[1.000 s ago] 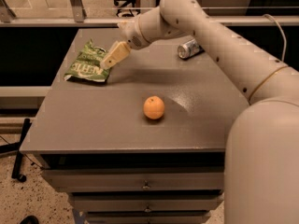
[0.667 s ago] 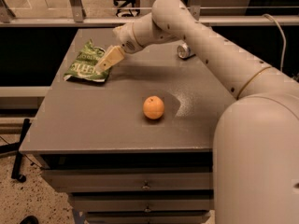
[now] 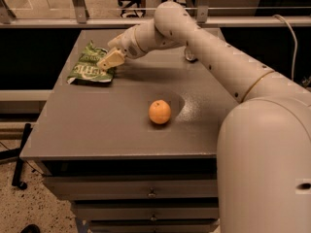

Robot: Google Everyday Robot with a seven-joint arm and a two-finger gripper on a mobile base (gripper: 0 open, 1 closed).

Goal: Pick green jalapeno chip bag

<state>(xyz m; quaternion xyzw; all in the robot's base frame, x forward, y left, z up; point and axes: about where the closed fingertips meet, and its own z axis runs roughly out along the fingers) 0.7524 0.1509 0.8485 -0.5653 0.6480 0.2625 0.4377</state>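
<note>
The green jalapeno chip bag [image 3: 86, 67] lies flat and crinkled at the far left of the grey table [image 3: 97, 125], white lettering up. My gripper [image 3: 110, 60] reaches in from the right at the end of the white arm [image 3: 204, 47]. It is low over the bag's right edge and seems to touch it. The bag rests on the table.
An orange [image 3: 160, 111] sits near the table's middle, closer to the front. A silver can [image 3: 188, 56] lies at the back, mostly hidden behind the arm. The table's left edge runs just beyond the bag. Drawers are below the front edge.
The gripper has moved left and down onto the bag's right edge. The arm now covers most of the can. The bag and orange have not moved.
</note>
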